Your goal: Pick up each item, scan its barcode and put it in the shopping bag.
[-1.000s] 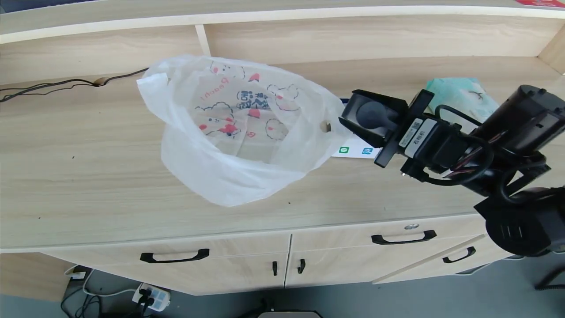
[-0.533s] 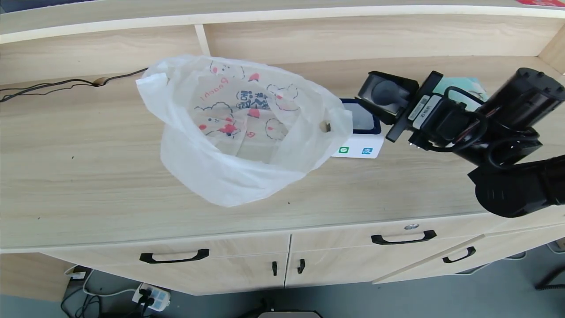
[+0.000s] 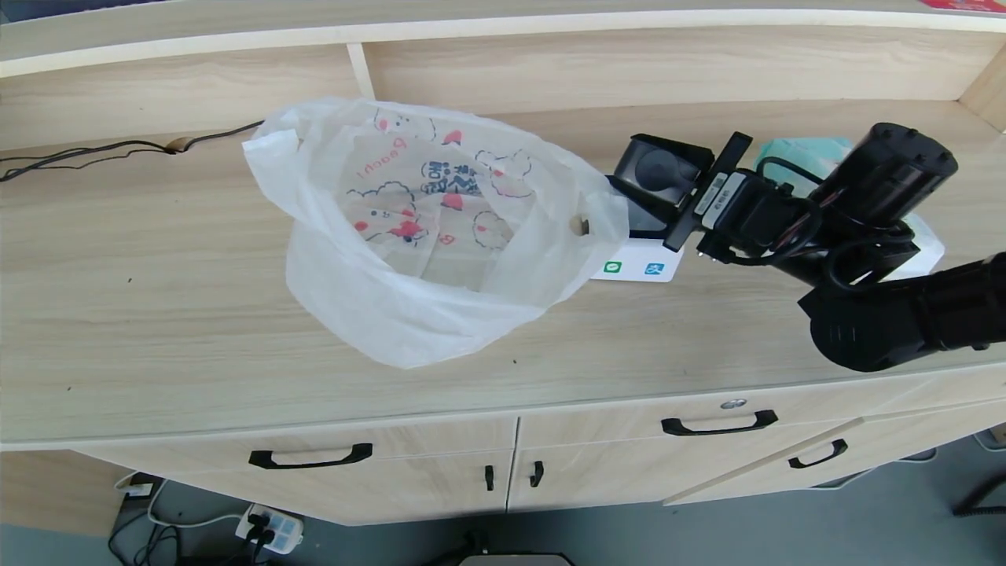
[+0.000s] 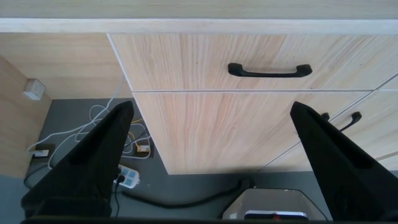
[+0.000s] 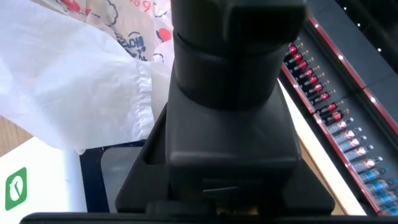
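A white plastic shopping bag [image 3: 424, 236] with cartoon prints stands open on the wooden counter [image 3: 157, 314]. Just right of it, my right gripper [image 3: 656, 185] is shut on a black bottle-like item [image 3: 656, 167], held above a white box with a dark screen [image 3: 640, 266]. In the right wrist view the item [image 5: 224, 112] sits in front of the bag [image 5: 74, 81] and the white box [image 5: 37, 180]. A green soft pack [image 3: 809, 151] lies behind the right arm. My left gripper [image 4: 210, 106] hangs open below the counter, in front of the drawers.
A white object [image 3: 926, 245] lies partly hidden behind the right arm. A black cable [image 3: 94, 153] runs along the counter's back left. A raised shelf wall [image 3: 629, 67] borders the back. Drawers with black handles [image 3: 719, 424] are below the front edge.
The right gripper with the black item moved back over the counter and a little right, then left again, ending over the white box. The bag has not moved.
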